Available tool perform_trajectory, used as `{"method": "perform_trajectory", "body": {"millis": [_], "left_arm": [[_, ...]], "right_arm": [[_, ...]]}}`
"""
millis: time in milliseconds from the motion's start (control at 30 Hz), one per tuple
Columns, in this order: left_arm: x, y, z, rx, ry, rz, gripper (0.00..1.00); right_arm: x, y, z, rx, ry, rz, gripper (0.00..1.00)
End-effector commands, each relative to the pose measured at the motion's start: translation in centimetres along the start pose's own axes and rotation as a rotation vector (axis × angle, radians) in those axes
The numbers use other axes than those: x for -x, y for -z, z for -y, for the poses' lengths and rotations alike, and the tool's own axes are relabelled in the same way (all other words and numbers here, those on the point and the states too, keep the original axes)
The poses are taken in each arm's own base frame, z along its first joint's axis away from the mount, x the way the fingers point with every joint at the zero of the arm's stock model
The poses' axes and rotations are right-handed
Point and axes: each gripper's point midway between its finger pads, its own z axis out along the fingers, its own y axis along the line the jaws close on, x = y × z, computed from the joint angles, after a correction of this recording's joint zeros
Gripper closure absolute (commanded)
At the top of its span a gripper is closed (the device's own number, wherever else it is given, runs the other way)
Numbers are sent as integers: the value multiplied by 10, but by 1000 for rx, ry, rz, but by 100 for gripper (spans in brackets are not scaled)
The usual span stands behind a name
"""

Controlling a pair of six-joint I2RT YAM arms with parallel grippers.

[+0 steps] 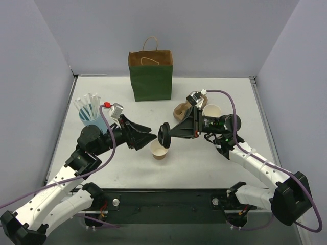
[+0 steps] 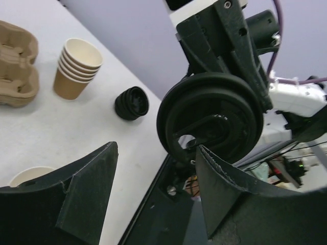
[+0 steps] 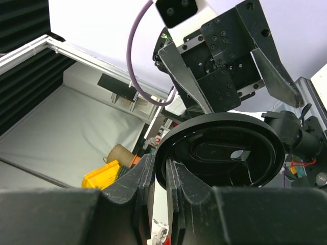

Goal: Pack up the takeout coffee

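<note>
No lidded cup shows in any view. An open kraft paper cup (image 1: 159,150) with a white inside stands mid-table; its rim shows in the left wrist view (image 2: 29,176). My right gripper (image 1: 169,133) is shut on the rim of a loose black lid (image 1: 164,137), held on edge well above the cup. The right wrist view shows the lid (image 3: 225,153) pinched at my right gripper (image 3: 161,171). My left gripper (image 1: 148,137) is open and empty, facing the lid from the left. In the left wrist view the lid (image 2: 209,120) hangs just past my open left gripper (image 2: 156,186).
A green and brown paper bag (image 1: 149,75) stands open at the back centre. A stack of unlidded cups (image 1: 211,111) (image 2: 76,69) and a brown pulp carrier (image 1: 181,109) (image 2: 18,66) sit back right. A stack of black lids (image 2: 132,103) lies near. A blue cup of stirrers (image 1: 91,115) stands left.
</note>
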Motion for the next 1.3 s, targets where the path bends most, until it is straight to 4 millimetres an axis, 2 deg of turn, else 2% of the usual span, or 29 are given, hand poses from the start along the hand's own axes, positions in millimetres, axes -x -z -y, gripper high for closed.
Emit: {"method": "perform_trajectory", "body": {"millis": [0,167,500,700,933,1000,1267], "left_arm": [[23,0,39,-169,90,86,29],[13,-2,29,-150,166,74,31],[10,-5,30,-189,282,83,36],[3,-8,30,-216,337,63,39],[-4,-10,27,-216,357,51,41],[-6,-11,27,-217,364,41,45],[-14,-9,25,-217,376,23,49]], "right_arm": [[-14,2,-38,143,180,-41,87],[-15,2,-35,137,176,-43,87],[-18,4,-31,114,191,-33,88],[-20,4,-20,75,196,-32,87],[-19,1,-11,50,179,-32,87],[-20,0,-12,52,181,-33,88],[-17,-4,-8,50,172,-29,88]]}}
